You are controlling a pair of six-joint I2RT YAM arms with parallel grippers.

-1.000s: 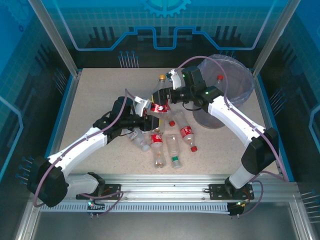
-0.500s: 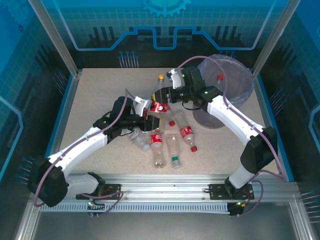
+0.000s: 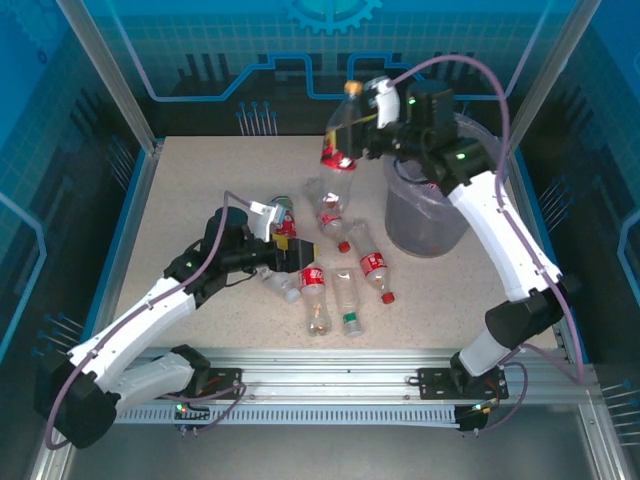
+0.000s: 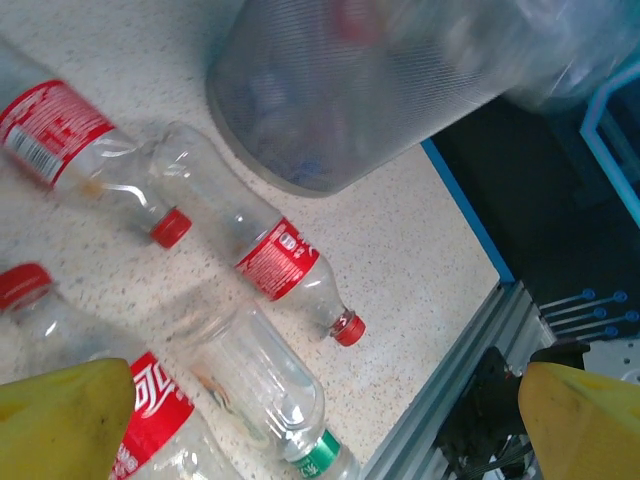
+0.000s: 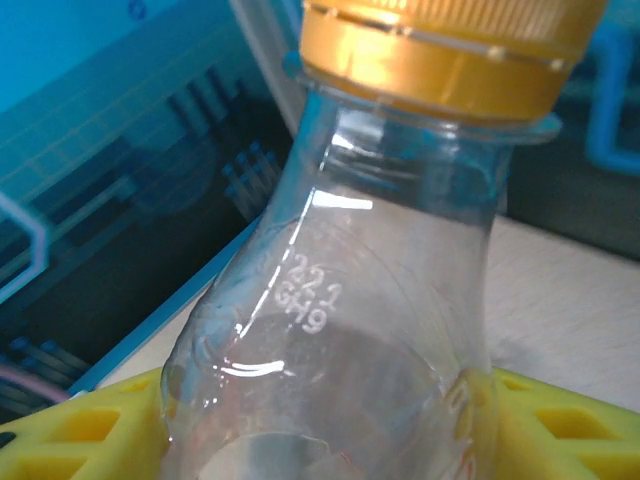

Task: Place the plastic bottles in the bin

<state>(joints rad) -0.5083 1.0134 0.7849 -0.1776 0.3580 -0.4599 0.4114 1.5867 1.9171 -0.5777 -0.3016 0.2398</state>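
My right gripper (image 3: 366,128) is raised above the table, just left of the bin (image 3: 432,222), and is shut on a clear bottle (image 3: 342,125) with a yellow cap and a red label. In the right wrist view that bottle (image 5: 380,300) sits between the yellow fingers (image 5: 90,430). My left gripper (image 3: 293,245) is well above the table, open and holding nothing, over several bottles lying flat: a red-labelled one (image 3: 329,207), another red one (image 3: 373,264), a third (image 3: 314,285) and a green-labelled one (image 3: 349,305). The left wrist view shows the left gripper (image 4: 320,430) over bottles (image 4: 275,258) and the bin (image 4: 380,90).
The aluminium rail (image 3: 330,365) runs along the near edge with both arm bases. Blue-edged enclosure walls and posts (image 3: 140,130) surround the speckled table (image 3: 190,190). The bin stands at the back right, close to the right border (image 3: 525,215).
The right gripper closed on the yellow-capped bottle and lifted it up and right, toward the bin. The left gripper let go of it, opened wide and drew back only slightly.
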